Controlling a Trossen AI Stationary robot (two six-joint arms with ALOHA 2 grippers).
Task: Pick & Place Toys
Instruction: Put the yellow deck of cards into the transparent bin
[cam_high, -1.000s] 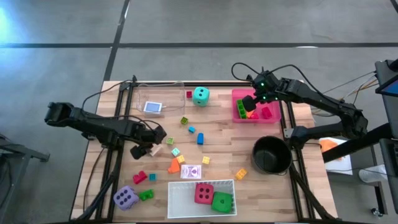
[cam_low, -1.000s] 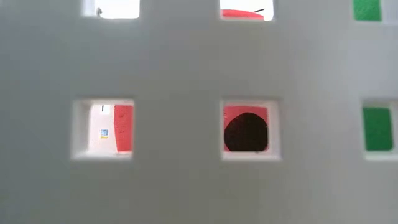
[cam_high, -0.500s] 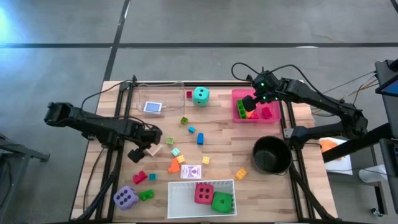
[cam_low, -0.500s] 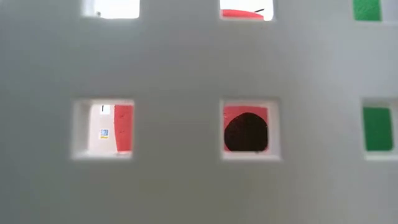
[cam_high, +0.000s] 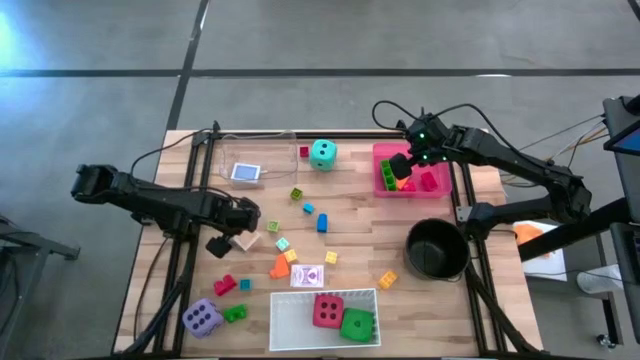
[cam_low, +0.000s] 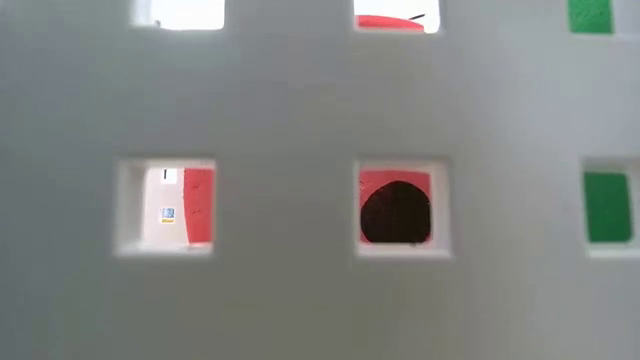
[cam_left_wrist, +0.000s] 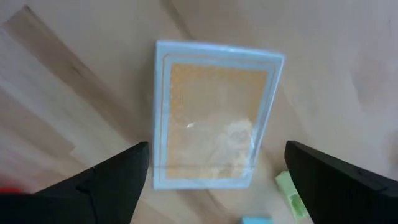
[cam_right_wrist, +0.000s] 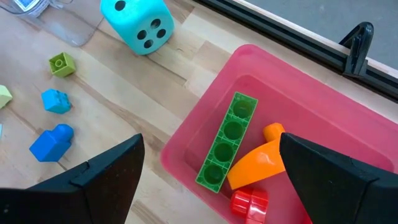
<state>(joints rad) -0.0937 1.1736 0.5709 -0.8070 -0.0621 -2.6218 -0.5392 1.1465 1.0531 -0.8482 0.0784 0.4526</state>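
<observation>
Wooden bench (cam_high: 350, 225) slats carry scattered toys. Left gripper (cam_left_wrist: 211, 186) hangs over an orange-backed card (cam_left_wrist: 214, 115), fingers spread wide and empty, straddling its long sides. A flat card likely needs low, square closure. Right gripper (cam_right_wrist: 208, 180) waits open above the pink tray (cam_right_wrist: 298, 99).

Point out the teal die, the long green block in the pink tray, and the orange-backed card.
teal die (cam_right_wrist: 138, 23): right wrist view, on its four-dot face.
long green block (cam_right_wrist: 227, 149): right wrist view, mid-length on its studded top.
orange-backed card (cam_left_wrist: 211, 112): left wrist view, centre of its orange back.
</observation>
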